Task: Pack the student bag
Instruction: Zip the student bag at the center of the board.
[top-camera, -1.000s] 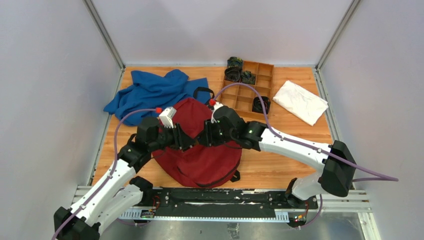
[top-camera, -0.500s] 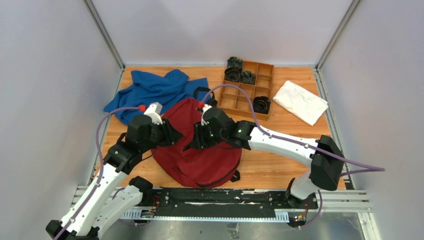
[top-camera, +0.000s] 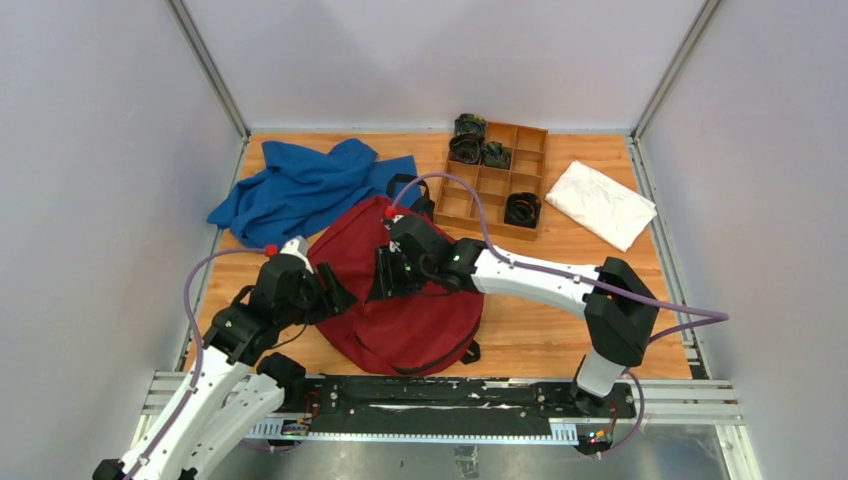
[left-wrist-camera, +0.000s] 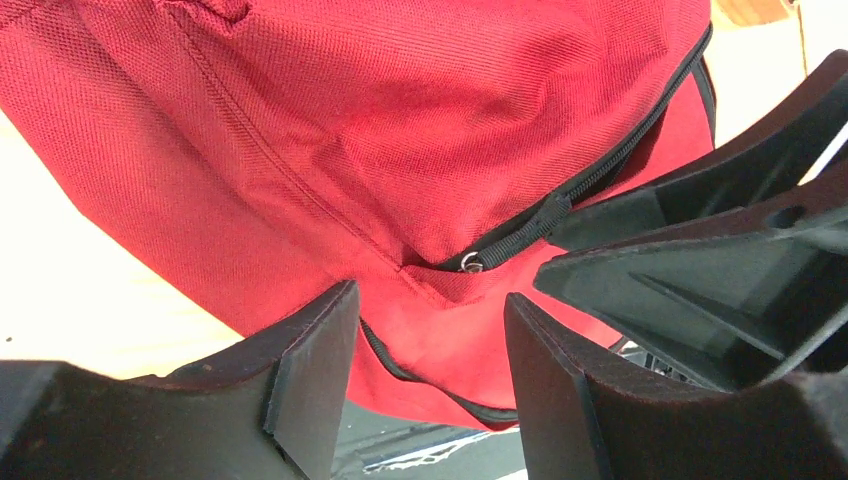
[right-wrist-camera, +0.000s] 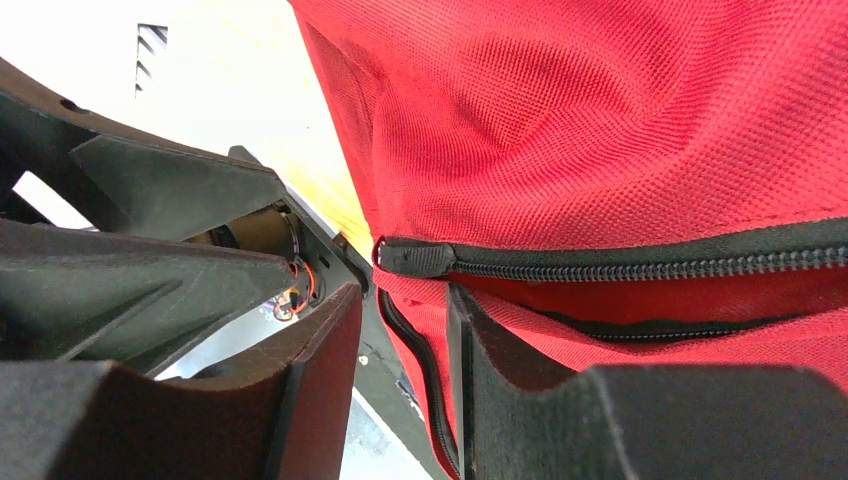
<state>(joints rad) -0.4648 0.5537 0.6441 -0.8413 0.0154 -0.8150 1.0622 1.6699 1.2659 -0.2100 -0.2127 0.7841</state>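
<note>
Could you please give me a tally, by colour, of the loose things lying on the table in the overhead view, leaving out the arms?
Dark red: 1, the bag
Blue: 1, the cloth
White: 1, the folded cloth
Brown: 1, the wooden tray
Black: 4, the coiled items in or on the tray
Total: 8

Wooden table (top-camera: 560, 330) carries the student bag (top-camera: 420, 320), blue cloth (top-camera: 300, 190), divided tray (top-camera: 495, 185), white cloth (top-camera: 600, 205)

Left claw (left-wrist-camera: 430, 340) gapes open; right claw (right-wrist-camera: 405, 370) narrowly parted.
</note>
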